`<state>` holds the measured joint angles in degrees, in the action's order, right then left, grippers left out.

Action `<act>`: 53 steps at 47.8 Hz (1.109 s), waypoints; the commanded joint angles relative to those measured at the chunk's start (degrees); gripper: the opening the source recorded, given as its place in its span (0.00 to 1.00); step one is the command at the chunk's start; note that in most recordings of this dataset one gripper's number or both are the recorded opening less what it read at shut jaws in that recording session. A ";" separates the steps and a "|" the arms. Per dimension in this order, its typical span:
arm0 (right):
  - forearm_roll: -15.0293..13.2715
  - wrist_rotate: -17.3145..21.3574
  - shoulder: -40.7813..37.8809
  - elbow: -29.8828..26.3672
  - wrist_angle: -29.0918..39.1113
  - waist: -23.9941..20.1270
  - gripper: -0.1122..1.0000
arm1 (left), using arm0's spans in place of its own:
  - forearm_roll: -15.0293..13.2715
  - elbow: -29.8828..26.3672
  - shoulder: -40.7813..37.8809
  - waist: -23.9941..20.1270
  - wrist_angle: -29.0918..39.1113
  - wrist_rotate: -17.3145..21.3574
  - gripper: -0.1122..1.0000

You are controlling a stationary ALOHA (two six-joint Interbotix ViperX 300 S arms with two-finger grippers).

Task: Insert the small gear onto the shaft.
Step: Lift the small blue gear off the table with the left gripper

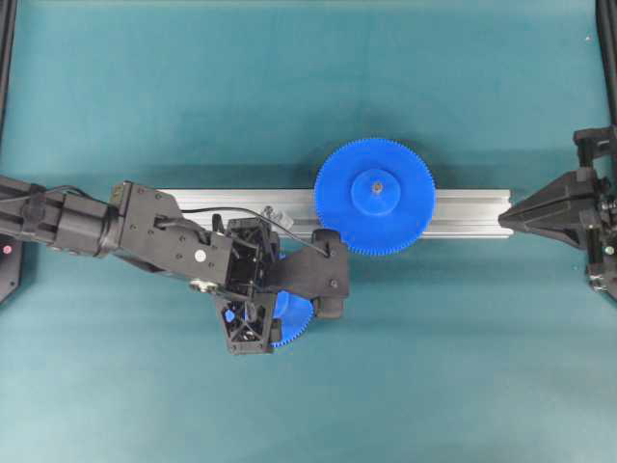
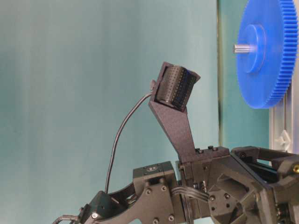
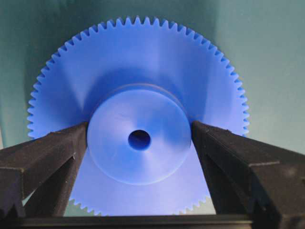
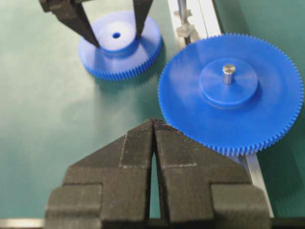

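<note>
The left tool (image 4: 114, 31) stands wide, its 2 fingers straddling the hub of the small gear (image 4: 119, 45), flat on the counter (image 4: 47, 119), the shaft (image 4: 182, 14) toward 2 o'clock.

The small blue plastic gear (image 3: 138, 119) looks smooth and matt; the black fingers (image 3: 43, 157) wear rough grainy padding; the silvery aluminium rail (image 1: 463, 207) gleams on the matt teal tabletop (image 1: 193, 96)

Overhead, table-level, two wrist close-ups
</note>
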<state>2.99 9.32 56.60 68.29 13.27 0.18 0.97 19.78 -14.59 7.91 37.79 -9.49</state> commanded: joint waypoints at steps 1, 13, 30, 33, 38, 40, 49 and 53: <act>0.00 0.62 -0.26 -0.88 -0.26 -0.26 0.15 | 0.09 -0.35 0.70 0.18 -0.26 -0.09 0.93; 0.00 0.62 -0.26 -0.88 -0.26 -0.53 0.15 | 0.09 -0.62 0.88 0.18 -0.18 -0.09 0.92; 0.00 0.62 -0.26 -0.97 -0.26 -0.53 0.15 | 0.09 -1.32 1.58 0.62 -0.26 0.26 0.73; 0.00 0.62 -0.26 -0.88 -0.26 -0.53 0.15 | 0.09 -1.41 1.58 0.70 -0.18 0.26 0.73; 0.00 0.62 -0.26 -0.88 -0.26 -0.53 0.15 | 0.09 -1.32 1.67 0.79 -0.18 0.26 0.73; 0.00 0.62 -0.26 -0.88 -0.26 -0.53 0.15 | 0.09 -1.41 1.67 0.79 -0.18 0.26 0.73; 0.00 0.62 -0.26 -0.79 -0.26 -0.44 0.15 | 0.00 -2.02 2.02 0.79 0.00 0.44 0.73; 0.00 0.62 -0.26 -0.79 -0.26 -0.53 0.15 | 0.09 -2.64 2.37 0.79 0.35 0.62 0.73</act>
<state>2.99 9.32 56.60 68.29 13.27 -0.26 1.14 18.98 -14.50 8.17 38.06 -9.05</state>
